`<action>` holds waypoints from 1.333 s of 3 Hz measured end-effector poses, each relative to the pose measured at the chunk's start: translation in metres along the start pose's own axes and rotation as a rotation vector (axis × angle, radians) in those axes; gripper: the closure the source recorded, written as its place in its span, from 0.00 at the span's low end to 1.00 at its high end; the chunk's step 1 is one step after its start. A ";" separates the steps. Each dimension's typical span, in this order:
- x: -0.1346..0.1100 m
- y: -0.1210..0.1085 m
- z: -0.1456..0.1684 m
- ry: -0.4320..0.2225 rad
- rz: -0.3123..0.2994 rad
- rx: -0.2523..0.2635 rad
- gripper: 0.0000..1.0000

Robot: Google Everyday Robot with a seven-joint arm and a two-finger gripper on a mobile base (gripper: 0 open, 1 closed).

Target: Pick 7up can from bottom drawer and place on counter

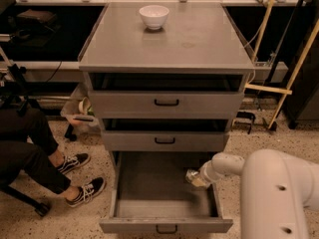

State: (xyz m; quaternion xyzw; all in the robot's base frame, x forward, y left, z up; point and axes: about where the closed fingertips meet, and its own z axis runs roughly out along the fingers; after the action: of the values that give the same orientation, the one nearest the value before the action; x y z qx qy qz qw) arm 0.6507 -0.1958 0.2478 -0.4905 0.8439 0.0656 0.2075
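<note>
The bottom drawer [149,188] is pulled out, showing its wide grey floor. My gripper [198,178] reaches into it from the right, near the drawer's right wall. It is shut on the 7up can [191,175], a small silvery can at the tip of my white arm [224,166]. The can sits well above the drawer floor. The counter [199,39] is the flat grey cabinet top, well above the gripper.
A white bowl [154,16] stands at the back of the counter. The two upper drawers [166,103] are slightly open above the gripper. A seated person's legs and shoes [79,183] are left of the cabinet. Yellow poles [284,78] lean at the right.
</note>
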 end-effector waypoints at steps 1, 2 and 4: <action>0.011 0.000 -0.086 -0.004 0.014 0.050 1.00; 0.015 0.015 -0.160 0.027 -0.037 0.089 1.00; -0.034 0.029 -0.304 0.011 -0.193 0.179 1.00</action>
State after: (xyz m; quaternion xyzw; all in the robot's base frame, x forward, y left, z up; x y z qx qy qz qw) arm 0.5542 -0.2491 0.5345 -0.5491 0.7965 -0.0330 0.2510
